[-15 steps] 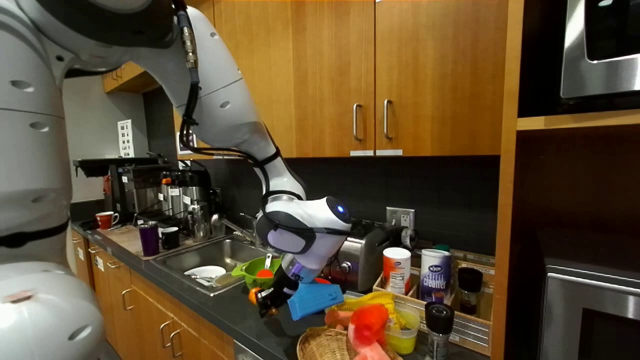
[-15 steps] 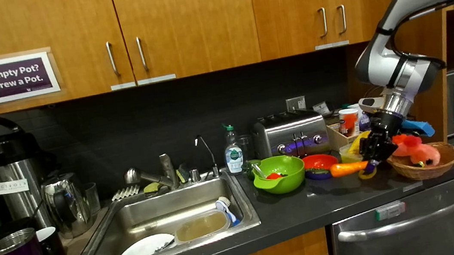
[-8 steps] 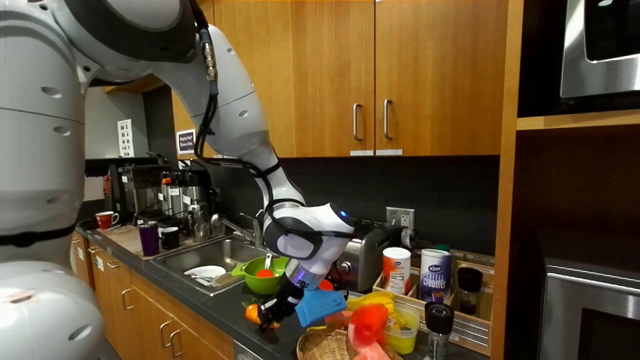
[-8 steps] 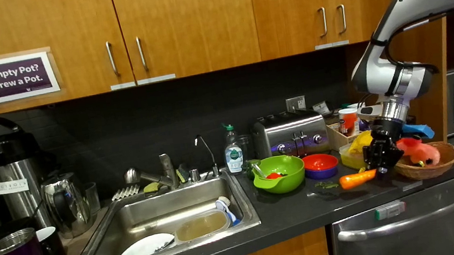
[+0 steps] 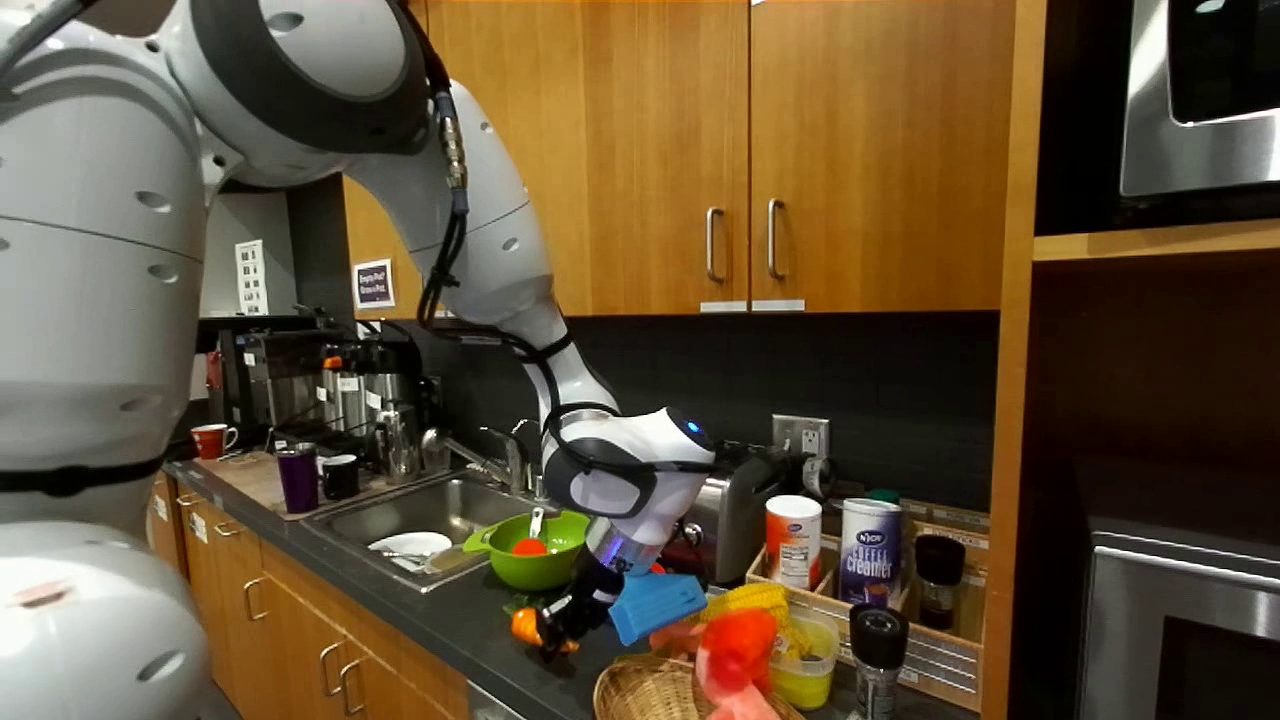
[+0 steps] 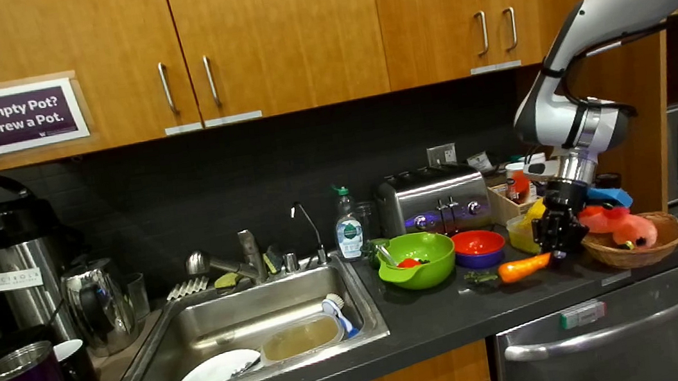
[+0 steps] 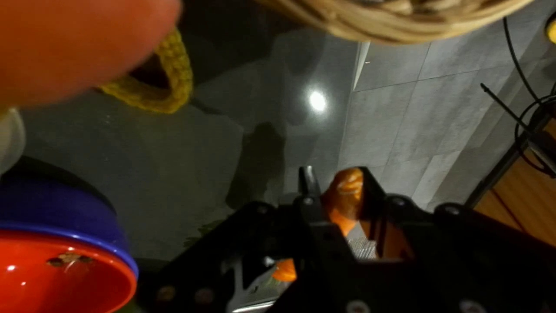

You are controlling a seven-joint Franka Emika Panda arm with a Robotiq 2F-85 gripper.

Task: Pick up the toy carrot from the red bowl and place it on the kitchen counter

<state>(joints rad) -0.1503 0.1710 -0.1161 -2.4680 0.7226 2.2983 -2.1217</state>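
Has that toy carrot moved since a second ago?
Yes. In both exterior views, the toy carrot now appears lower, judged against the green bowl, which has stayed put.

The orange toy carrot is leaning sideways over the dark counter; I can't tell if it's touching. Its thin end is being pinched; green leaves are poking from its fat end. The red bowl, blue outside, is sitting nearby on the counter.

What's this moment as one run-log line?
hand: closed on toy carrot; location: outside red bowl, low over counter; counter contact: unclear; release: not yet
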